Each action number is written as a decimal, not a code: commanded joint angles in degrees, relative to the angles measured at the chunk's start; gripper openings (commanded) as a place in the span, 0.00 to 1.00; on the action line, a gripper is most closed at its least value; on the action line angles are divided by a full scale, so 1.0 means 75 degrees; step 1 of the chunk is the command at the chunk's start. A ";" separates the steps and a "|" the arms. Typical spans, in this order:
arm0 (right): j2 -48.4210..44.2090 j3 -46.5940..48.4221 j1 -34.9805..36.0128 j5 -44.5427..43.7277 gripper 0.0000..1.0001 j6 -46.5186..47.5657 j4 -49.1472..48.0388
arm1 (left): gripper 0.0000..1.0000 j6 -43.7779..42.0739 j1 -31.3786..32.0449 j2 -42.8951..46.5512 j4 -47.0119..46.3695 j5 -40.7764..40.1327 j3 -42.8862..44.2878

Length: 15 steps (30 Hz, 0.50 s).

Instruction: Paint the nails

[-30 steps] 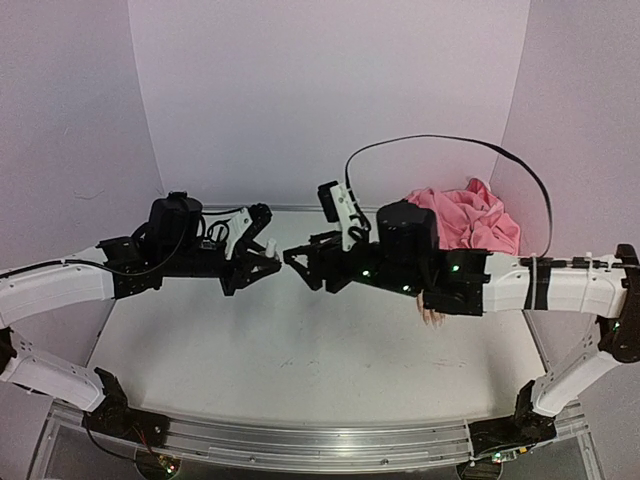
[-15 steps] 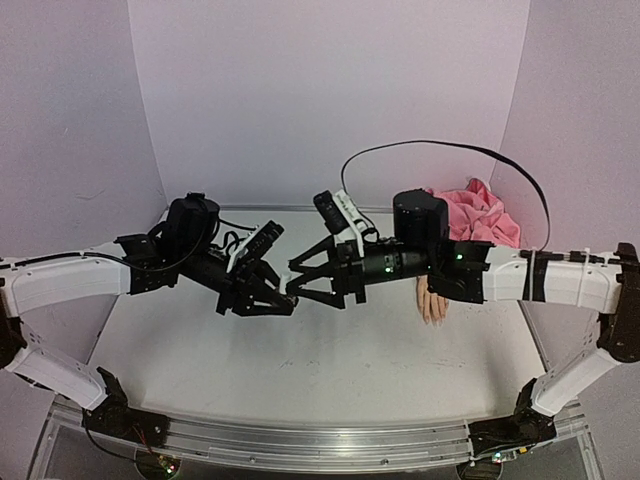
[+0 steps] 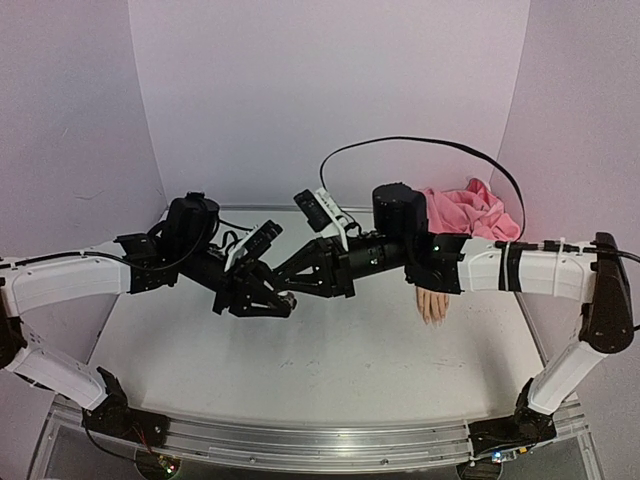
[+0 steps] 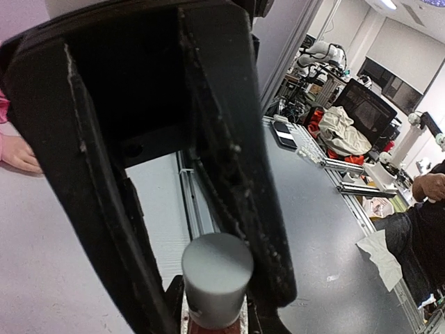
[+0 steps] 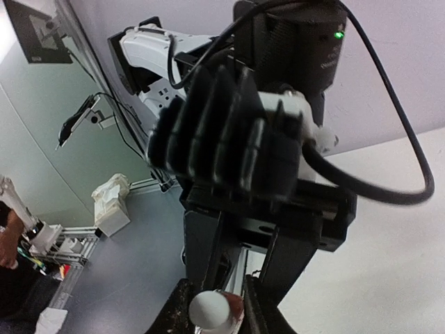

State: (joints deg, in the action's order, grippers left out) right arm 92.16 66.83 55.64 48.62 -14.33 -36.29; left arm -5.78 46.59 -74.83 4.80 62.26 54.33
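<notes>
**Right gripper closed in around the cap of the bottle held by the left gripper**

1. The left gripper (image 3: 280, 300) is clamped on the polish bottle (image 4: 214, 324) above the middle of the table (image 3: 300, 380). It sits where it was half a second ago.
2. The bottle's pale cap (image 4: 217, 268) sits between the fingers of the right gripper (image 3: 290, 284). The fingers flank it closely, but whether they pinch it cannot be told.
3. One second ago the grippers were apart. Half a second ago they met tip to tip. The right fingers now overlap the left gripper's tips.
4. The nails (image 3: 434, 319) are on the mannequin hand (image 3: 432, 300). It lies on the table under the right forearm, well apart from both grippers, with its wrist in the pink sleeve (image 3: 470, 215). One second ago the arm hid most of it.
</notes>
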 commanded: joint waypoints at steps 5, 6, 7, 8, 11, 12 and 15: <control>0.0032 0.0327 0.0105 0.0608 0.07 -0.0220 -0.0821 | 0.00 -0.0159 0.0156 0.0120 -0.0418 0.0200 0.0355; 0.0013 0.0316 0.0102 0.0607 0.00 -0.0222 -0.0811 | 0.00 -0.0173 0.0162 0.0139 -0.0417 0.0083 0.0341; -0.0015 0.0282 0.0105 0.0573 0.00 -0.0222 -0.0818 | 0.00 -0.0187 0.0154 0.0184 -0.0423 -0.0095 0.0340; -0.0059 0.0228 0.0099 0.0521 0.00 -0.0206 -0.0816 | 0.00 -0.0231 0.0152 0.0223 -0.0428 -0.0319 0.0323; -0.0203 -0.0004 0.0103 0.0075 0.00 -0.0177 -0.0752 | 0.00 -0.0350 0.0151 0.0427 -0.0429 -0.1582 0.0200; -0.0266 -0.0074 0.0108 -0.0294 0.00 -0.0120 -0.0644 | 0.00 -0.0384 0.0152 0.0497 -0.0427 -0.2425 0.0163; -0.0579 -0.0249 0.0309 -0.3049 0.00 0.0133 0.0023 | 0.00 -0.0644 0.0140 0.0676 -0.0417 -0.4622 0.0037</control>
State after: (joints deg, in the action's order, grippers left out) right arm 92.07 66.24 55.86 45.71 -13.89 -38.94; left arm -6.24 47.83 -72.93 5.15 51.70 54.26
